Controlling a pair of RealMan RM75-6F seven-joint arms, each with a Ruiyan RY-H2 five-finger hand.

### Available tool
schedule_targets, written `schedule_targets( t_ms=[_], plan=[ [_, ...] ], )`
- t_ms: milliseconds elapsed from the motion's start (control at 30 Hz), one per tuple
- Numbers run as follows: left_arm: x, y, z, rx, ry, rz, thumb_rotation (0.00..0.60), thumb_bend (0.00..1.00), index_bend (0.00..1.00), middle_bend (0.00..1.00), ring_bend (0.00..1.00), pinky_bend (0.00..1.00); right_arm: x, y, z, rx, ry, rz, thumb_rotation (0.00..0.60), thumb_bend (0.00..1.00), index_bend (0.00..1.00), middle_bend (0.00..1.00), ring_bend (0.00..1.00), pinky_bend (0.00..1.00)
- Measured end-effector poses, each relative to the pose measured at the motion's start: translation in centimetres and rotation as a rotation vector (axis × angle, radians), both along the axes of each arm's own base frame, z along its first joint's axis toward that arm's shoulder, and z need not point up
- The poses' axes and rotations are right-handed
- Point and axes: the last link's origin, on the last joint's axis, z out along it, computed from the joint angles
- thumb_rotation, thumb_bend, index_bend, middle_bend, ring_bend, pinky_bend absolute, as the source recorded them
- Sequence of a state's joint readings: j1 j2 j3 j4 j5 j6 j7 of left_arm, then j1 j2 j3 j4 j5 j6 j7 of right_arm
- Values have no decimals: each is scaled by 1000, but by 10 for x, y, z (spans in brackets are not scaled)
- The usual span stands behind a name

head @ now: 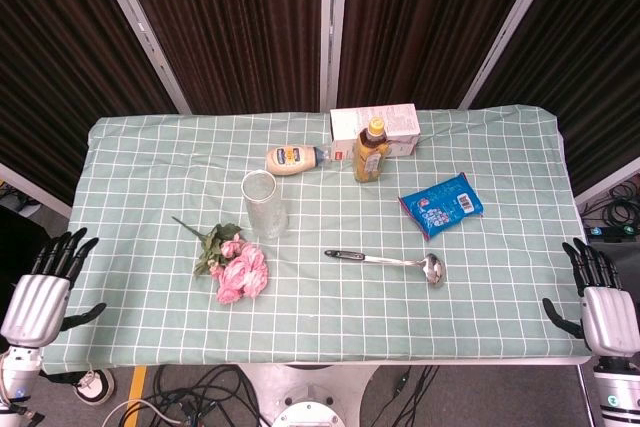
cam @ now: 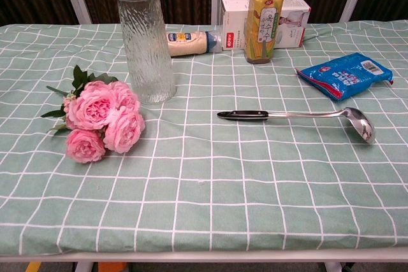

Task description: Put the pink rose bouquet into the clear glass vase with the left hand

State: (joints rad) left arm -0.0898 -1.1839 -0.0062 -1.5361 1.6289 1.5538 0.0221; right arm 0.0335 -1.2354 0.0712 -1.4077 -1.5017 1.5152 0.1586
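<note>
The pink rose bouquet (head: 236, 267) (cam: 101, 119) lies flat on the green checked tablecloth, blooms toward me and stem pointing to the far left. Just behind it to the right, the clear glass vase (head: 264, 204) (cam: 145, 42) stands upright and empty. My left hand (head: 45, 287) hangs off the table's left front corner, fingers spread, holding nothing. Off the right front corner, my right hand (head: 598, 302) is likewise open with fingers apart. Neither hand shows in the chest view.
A steel ladle (head: 388, 261) (cam: 299, 116) lies right of the bouquet. At the back are a mayonnaise bottle (head: 293, 158) on its side, a yellow drink bottle (head: 370, 150), and a white carton (head: 375, 132). A blue snack pack (head: 441, 203) lies to the right.
</note>
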Motion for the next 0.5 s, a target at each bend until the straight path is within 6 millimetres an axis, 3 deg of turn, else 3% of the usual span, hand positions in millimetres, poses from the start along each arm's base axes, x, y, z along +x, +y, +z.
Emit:
schedule_targets(
  t_ms=[500],
  plan=[
    [2,0,-2,-17,-46,-31,600,53,93,0,0,115,1,-2,-3,13,-1,-8,600,207,0,0,0,0]
  ],
)
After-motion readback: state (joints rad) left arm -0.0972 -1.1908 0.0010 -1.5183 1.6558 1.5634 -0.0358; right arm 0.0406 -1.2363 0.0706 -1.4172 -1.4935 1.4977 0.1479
